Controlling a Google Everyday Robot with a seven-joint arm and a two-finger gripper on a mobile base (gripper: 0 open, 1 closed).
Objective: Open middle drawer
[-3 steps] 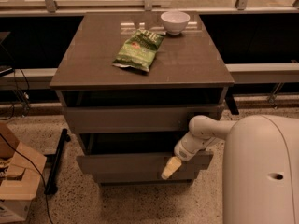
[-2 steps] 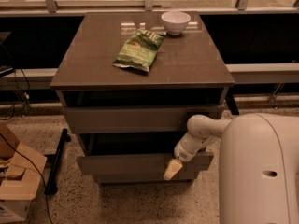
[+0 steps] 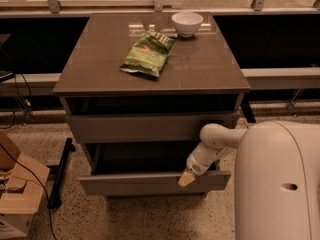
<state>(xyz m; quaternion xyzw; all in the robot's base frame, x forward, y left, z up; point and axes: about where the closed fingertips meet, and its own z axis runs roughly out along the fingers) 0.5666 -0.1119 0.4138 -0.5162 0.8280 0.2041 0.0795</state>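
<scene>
A grey-brown cabinet (image 3: 150, 74) stands in front of me with drawers below its top. The upper drawer front (image 3: 145, 128) is slightly out, with a dark gap above it. The middle drawer (image 3: 130, 183) below it is pulled out further and shows its dark interior. My gripper (image 3: 187, 178) rests on the top edge of that drawer front, towards its right end, on my white arm (image 3: 215, 143). A third drawer is hidden beneath.
A green chip bag (image 3: 148, 54) and a white bowl (image 3: 187, 23) lie on the cabinet top. A cardboard box (image 3: 15, 194) and cables sit on the floor at the left. My white body (image 3: 280, 184) fills the lower right.
The middle drawer front has come a little further out toward me with the gripper at its edge. My body has shifted slightly left.
</scene>
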